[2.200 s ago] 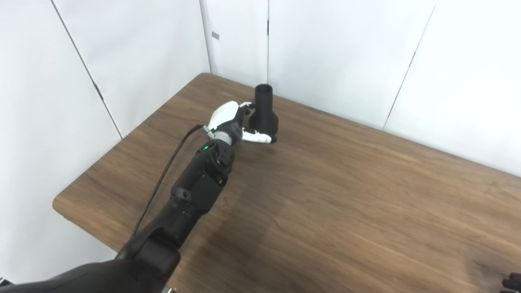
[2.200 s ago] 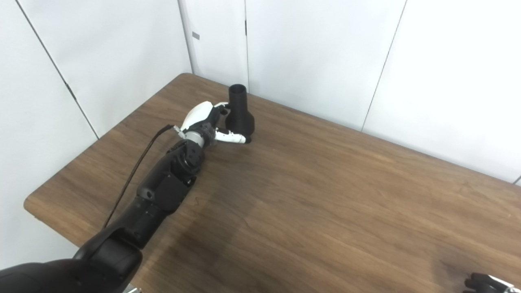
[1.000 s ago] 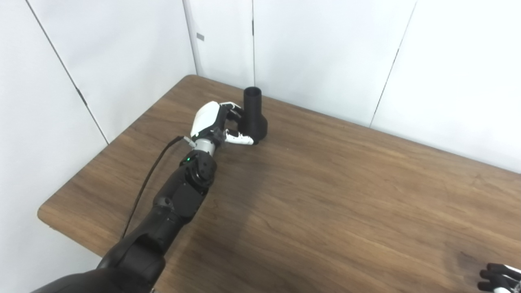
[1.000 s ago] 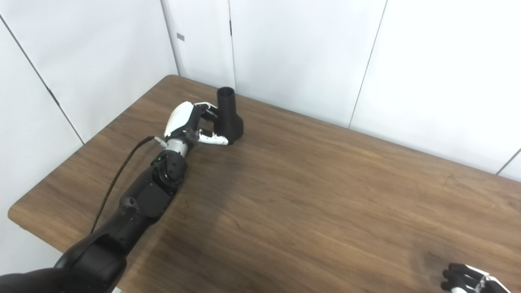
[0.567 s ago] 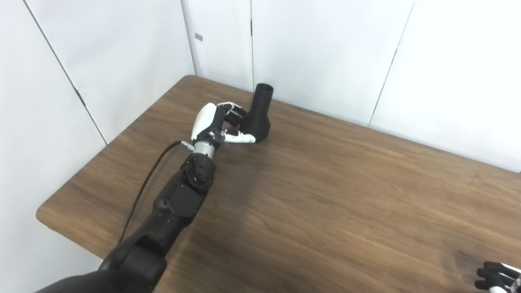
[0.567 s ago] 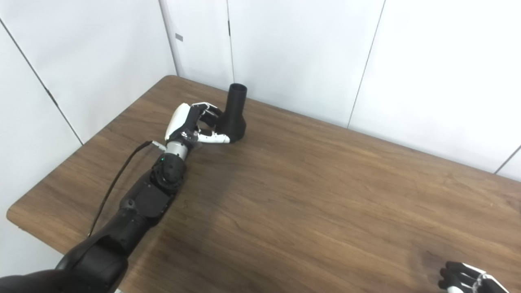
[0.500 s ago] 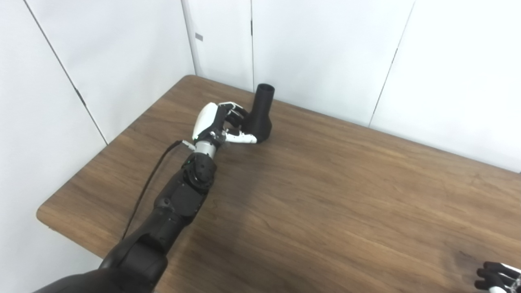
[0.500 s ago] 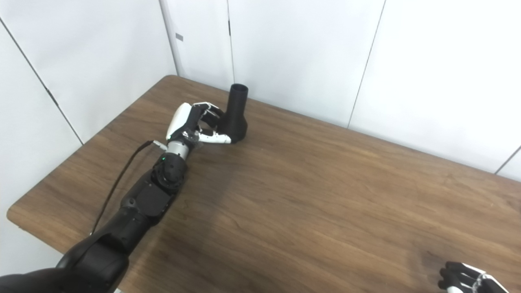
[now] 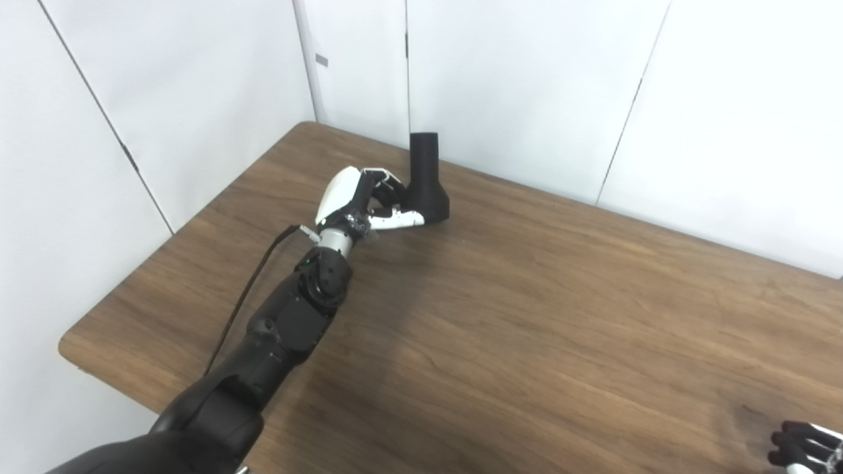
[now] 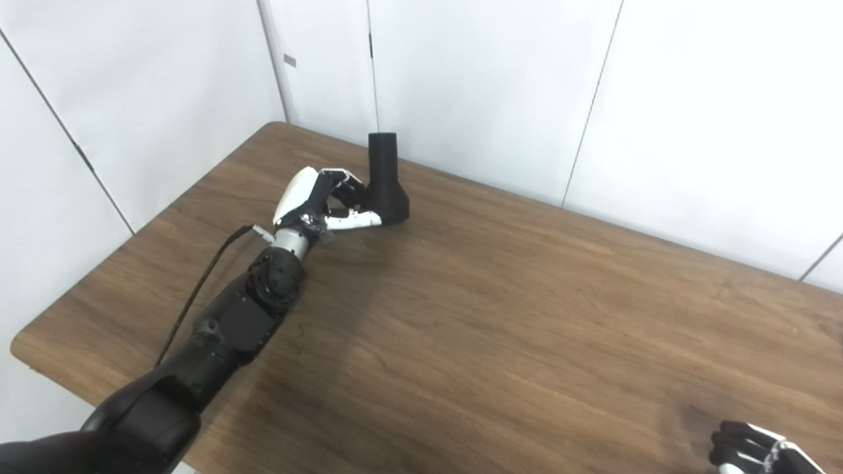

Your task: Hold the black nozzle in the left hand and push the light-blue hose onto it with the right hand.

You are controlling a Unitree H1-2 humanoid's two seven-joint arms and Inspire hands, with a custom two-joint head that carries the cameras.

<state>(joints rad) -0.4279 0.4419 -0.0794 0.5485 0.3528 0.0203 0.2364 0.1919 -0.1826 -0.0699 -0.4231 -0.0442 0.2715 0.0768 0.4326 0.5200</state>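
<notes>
Left hand (image 9: pixel 359 204), fingers now pinching the black nozzle (image 9: pixel 425 181), is tilting it; hose unseen.

White panelled walls (image 9: pixel 527 85) enclose a brown wooden table (image 9: pixel 527 316).

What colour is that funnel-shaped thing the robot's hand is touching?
The nozzle is plain matte black all over; it shows best in the right eye view, beside the left hand.
</notes>
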